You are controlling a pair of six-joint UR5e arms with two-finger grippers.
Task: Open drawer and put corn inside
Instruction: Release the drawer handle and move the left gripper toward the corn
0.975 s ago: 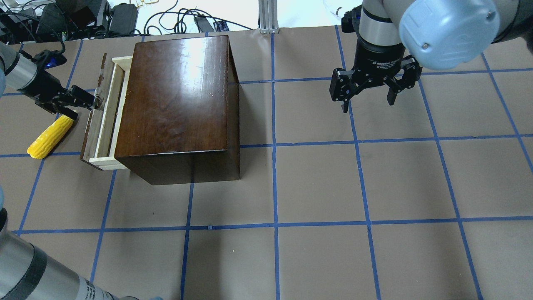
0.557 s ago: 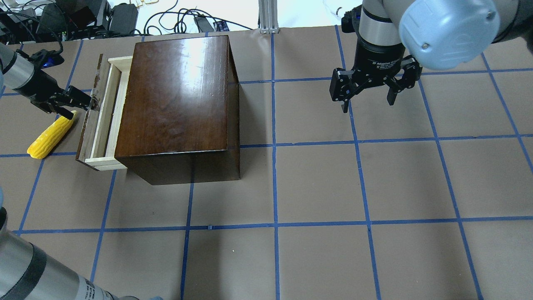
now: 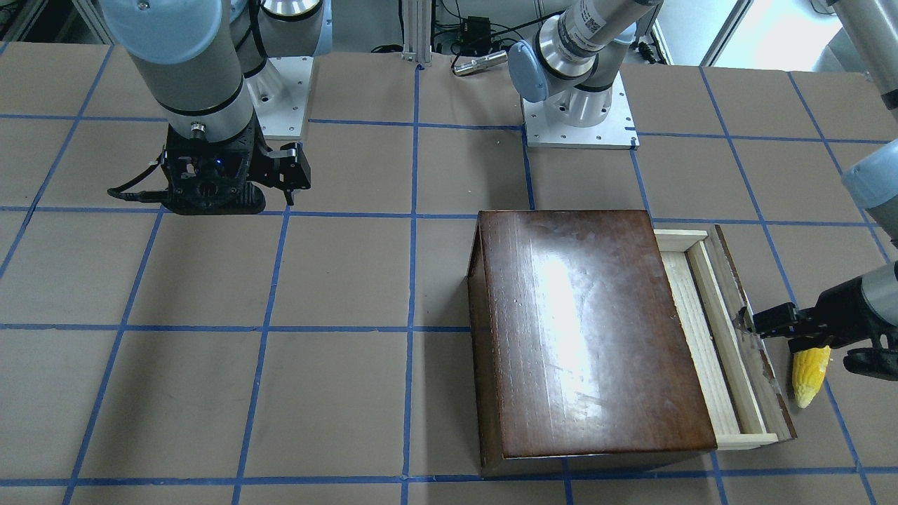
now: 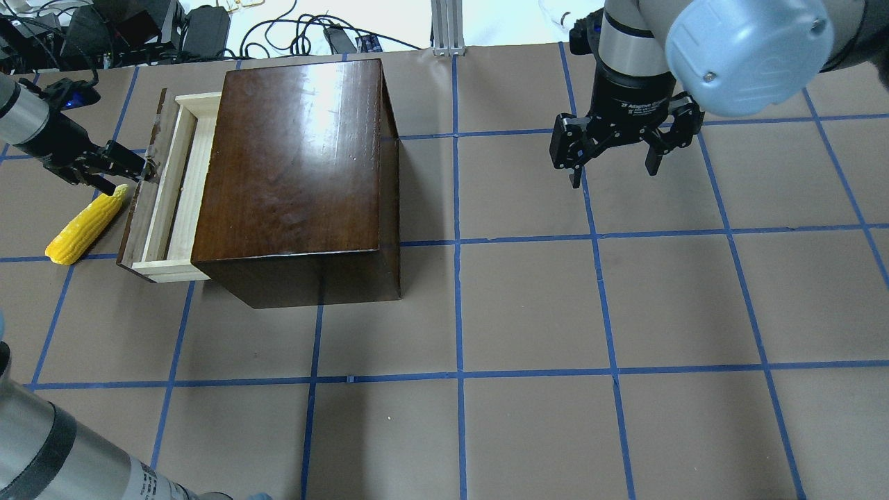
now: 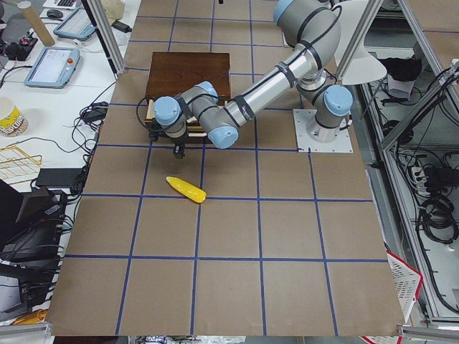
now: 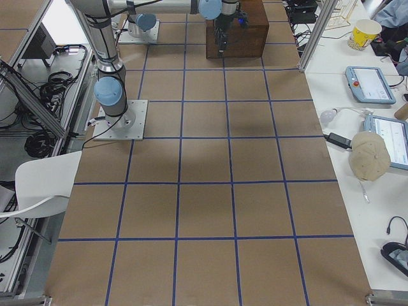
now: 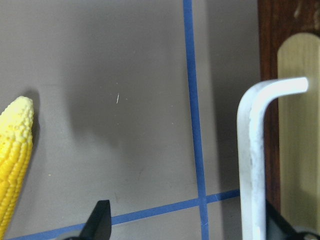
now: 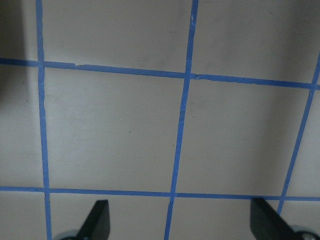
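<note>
The glossy dark-brown cabinet (image 4: 292,167) stands at the back left of the table. Its drawer (image 4: 170,187) is pulled partly out to the left, and a strip of the pale-wood tray shows. My left gripper (image 4: 125,170) is open at the drawer's front panel (image 4: 142,201), with one finger hooked behind the bent metal handle (image 7: 250,150). The wrist view shows the left gripper (image 7: 187,222) with its fingers wide apart. The yellow corn (image 4: 83,226) lies on the table just left of the drawer, and also shows in the wrist view (image 7: 15,155). My right gripper (image 4: 614,176) is open and empty, hovering at the back right.
Brown paper with a blue tape grid (image 4: 458,305) covers the table. Cables and electronics (image 4: 139,28) lie beyond the back edge. The cabinet (image 3: 589,330) and the corn (image 3: 808,375) are the only things on the table.
My left gripper has moved left with the handle, and the drawer has slid further out of the cabinet. The corn and the right arm have not moved.
</note>
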